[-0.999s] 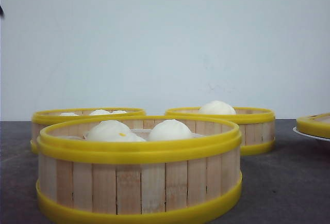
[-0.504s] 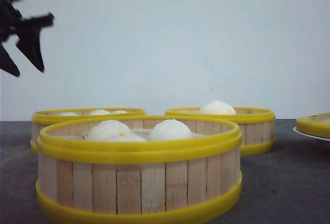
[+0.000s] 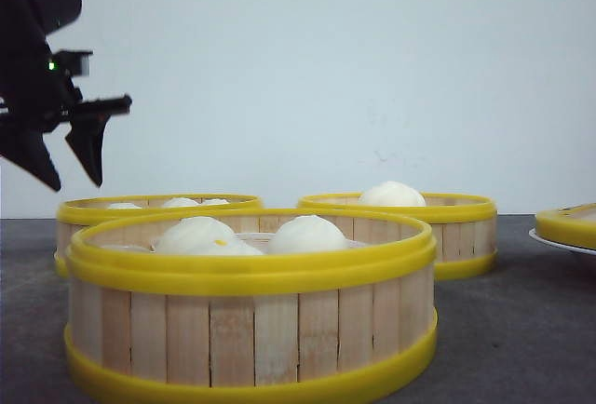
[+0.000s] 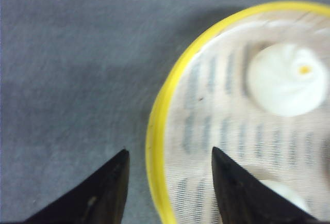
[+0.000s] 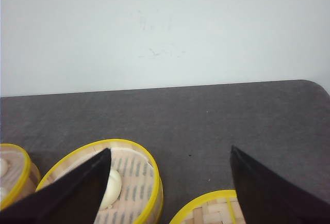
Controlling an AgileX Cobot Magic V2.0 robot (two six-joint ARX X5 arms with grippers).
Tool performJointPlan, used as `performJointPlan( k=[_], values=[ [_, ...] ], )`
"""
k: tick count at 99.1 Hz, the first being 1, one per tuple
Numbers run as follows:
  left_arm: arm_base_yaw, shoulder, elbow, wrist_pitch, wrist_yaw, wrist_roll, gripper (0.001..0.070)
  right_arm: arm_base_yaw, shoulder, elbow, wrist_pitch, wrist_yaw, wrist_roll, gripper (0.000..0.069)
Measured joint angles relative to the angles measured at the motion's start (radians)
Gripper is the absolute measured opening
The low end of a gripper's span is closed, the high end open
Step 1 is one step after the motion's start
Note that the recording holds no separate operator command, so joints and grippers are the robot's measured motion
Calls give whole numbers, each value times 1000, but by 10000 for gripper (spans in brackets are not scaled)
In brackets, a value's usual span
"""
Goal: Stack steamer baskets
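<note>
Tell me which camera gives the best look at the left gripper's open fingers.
The left wrist view: the left gripper is seen close up, open, its fingers straddling the yellow rim of a steamer basket. The front view shows it small and dark above the back-left basket. The right wrist view doesn't show it.

Three baskets stand in the front view: one at lower centre [image 3: 251, 306], one at mid left [image 3: 149, 213], one right of centre [image 3: 424, 222]. A fourth yellow-rimmed piece [image 3: 570, 224] sits on one white plate [image 3: 559, 243] at the right edge. Buns that show: three in front [image 3: 196, 235], three at left [image 3: 180, 203], one at right [image 3: 392, 194]. One tool [image 3: 67, 162] shows, upper left.
</note>
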Motion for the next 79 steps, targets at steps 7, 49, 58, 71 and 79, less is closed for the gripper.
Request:
performJointPlan(
  k=[7,49,58,71,79],
  values=[
    [0,21,0,-2,-12,0,299,0,2,0,0,0,0,456],
    [0,84,0,-6,-19,3,155,0,19,0,-1,0,0,456],
    [-1,100,0,-10,-16,-1,127,0,20,0,-1,0,-2,456],
    [-11,100,2,-9,-46,-9,40,2,21,0,-1,0,-3,456],
    [-11,100,3,-9,-60,-9,29,2,26,0,0,0,-3,456]
  ],
)
